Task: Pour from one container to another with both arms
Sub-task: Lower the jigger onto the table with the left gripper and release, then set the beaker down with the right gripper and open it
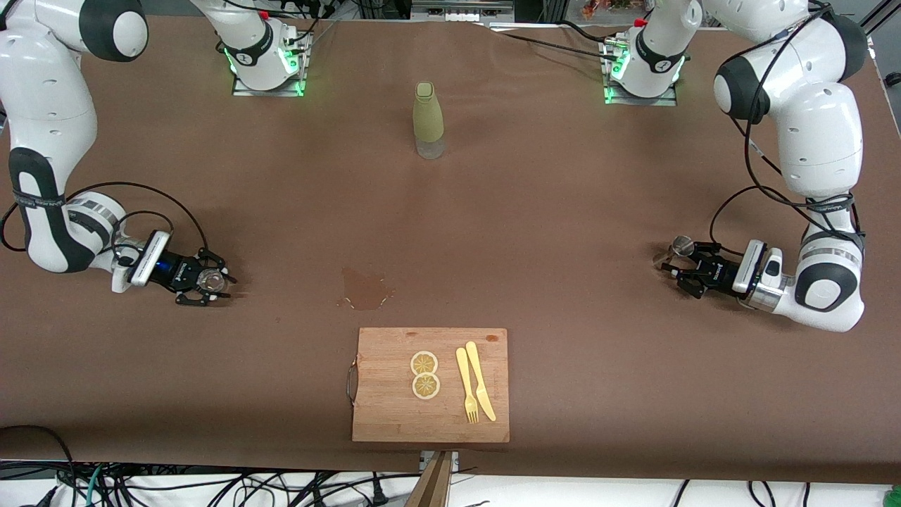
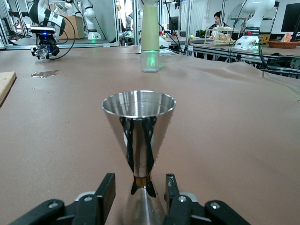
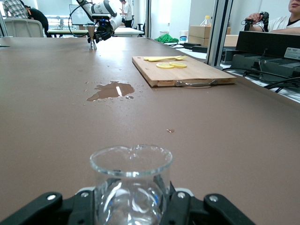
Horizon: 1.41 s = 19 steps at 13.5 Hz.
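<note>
A metal jigger [image 2: 138,136] stands upright on the brown table [image 1: 535,232] at the left arm's end, between the parted fingers of the left gripper [image 1: 686,271], which stand clear of it. A clear glass beaker [image 3: 131,180] stands at the right arm's end, between the right gripper [image 1: 204,282] fingers; whether they grip it cannot be told. A careless pull-away could tip either vessel. A puddle [image 1: 364,289] darkens the cloth.
</note>
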Motion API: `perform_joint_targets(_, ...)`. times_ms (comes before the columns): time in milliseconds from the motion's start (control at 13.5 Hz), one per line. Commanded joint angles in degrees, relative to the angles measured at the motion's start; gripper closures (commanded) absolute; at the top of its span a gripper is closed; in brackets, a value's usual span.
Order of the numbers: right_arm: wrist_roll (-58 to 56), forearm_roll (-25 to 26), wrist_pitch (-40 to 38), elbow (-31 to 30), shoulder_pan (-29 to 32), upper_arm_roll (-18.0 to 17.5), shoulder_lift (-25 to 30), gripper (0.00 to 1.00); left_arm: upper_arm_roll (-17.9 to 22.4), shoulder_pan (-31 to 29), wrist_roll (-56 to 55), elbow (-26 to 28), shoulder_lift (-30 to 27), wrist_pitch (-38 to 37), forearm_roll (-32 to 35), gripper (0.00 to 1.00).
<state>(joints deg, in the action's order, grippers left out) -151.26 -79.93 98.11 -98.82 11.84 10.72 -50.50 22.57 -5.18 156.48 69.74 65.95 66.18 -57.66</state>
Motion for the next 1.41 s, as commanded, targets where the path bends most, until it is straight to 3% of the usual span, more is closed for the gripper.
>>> perform_joint_targets(0, -0.7, -1.19, -0.29, -0.76, 0.11, 0.8, 0.49, 0.56, 0.9, 0.26, 5.77, -1.45, 1.02, -0.27, 1.58, 0.0)
perform_joint_targets(149, -0.62, -1.02, -0.29, -0.76, 0.11, 0.89, 0.49, 0.53, 1.25, 0.09, 5.59, -0.93, -0.38, 2.27, 1.67, 0.0)
perform_joint_targets(223, -0.62, -1.02, -0.21, -0.76, 0.11, 0.89, 0.4, 0.4, 1.25, 0.0, 5.68, -0.66, -1.69, 3.59, 1.67, 0.0)
perform_joint_targets(297, -0.62, -1.02, -0.2, -0.67, 0.11, 1.15, 0.14, 0.38, 1.25, -0.09, 5.68, -0.66, -3.1, 4.99, 1.76, 0.0)
perform_joint_targets(372, -0.62, -1.02, -0.2, -0.67, 0.11, 1.41, 0.05, 0.27, 1.25, -0.35, 5.68, -0.49, -4.5, 7.18, 1.84, 0.0)
perform_joint_targets(446, -0.88, -1.02, -0.2, -0.67, 0.11, 1.41, 0.05, 0.0, 1.25, -0.35, 5.76, -0.22, -5.82, 9.03, 1.93, 0.0)
perform_joint_targets(743, -0.27, -0.49, -0.38, 0.29, 0.02, 4.22, 0.31, 0.0, 0.99, 0.96, 10.42, 1.88, -13.47, 22.29, 5.53, 0.0)
perform_joint_targets(1115, -0.09, 2.4, -0.82, 1.78, -0.07, 7.73, 0.57, 0.0, 0.99, 0.96, 9.37, 2.5, -17.69, 24.08, 9.49, 0.0)
perform_joint_targets(1338, 6.39, 7.4, -1.52, 5.2, -0.07, 10.46, 1.36, 0.0, 0.9, 1.31, 1.05, 2.59, -22.08, 25.39, 15.36, 0.0)
